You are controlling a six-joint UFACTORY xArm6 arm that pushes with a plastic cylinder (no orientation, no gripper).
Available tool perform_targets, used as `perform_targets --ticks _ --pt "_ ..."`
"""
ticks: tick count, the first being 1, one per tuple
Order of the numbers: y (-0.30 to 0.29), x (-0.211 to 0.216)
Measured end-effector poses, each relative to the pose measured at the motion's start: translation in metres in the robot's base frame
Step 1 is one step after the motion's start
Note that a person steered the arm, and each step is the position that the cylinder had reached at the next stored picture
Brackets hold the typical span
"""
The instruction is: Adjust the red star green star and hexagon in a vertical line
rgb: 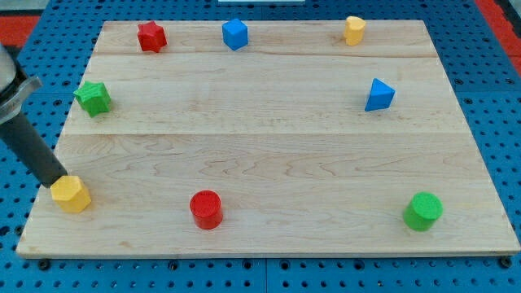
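Red star (151,36) sits at the top left corner of the wooden board (269,155), close to the board's top edge. Green star (94,98) lies lower and further to the view's left, near the board's left edge, well apart from the red star. Yellow hexagon (72,194) rests near the bottom left corner, below the green star and slightly to the view's left of it. The three task blocks therefore run down the left side of the board in a slanted sequence, the red star offset to the view's right of the other two.

My tip (55,182) is at the upper left edge of the yellow hexagon, touching it or just beside it; exact contact cannot be confirmed. The dark rod slants up and to the view's left from that point, leaving the frame at the left edge. No gripper is fitted, so no grasp state applies.

Other items noted: a blue cube (234,33) at the top centre, a yellow heart-shaped block at the top right, a blue triangular block (378,95) on the right side, a red cylinder (206,209) at the bottom, left of centre, and a green cylinder (423,211) at the bottom right. All stand apart from one another. The board lies on a blue perforated bench (496,98).
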State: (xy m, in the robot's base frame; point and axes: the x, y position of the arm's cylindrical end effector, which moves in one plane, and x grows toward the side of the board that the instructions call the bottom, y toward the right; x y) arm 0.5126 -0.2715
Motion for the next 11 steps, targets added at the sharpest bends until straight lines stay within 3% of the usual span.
perform_targets --ticks 2,3,4,5,10,11 --pt "0.115 -0.079" --pt "0.155 -0.161" --pt "0.174 -0.225" --pt "0.157 -0.259" --pt "0.076 -0.292" --pt "0.113 -0.266"
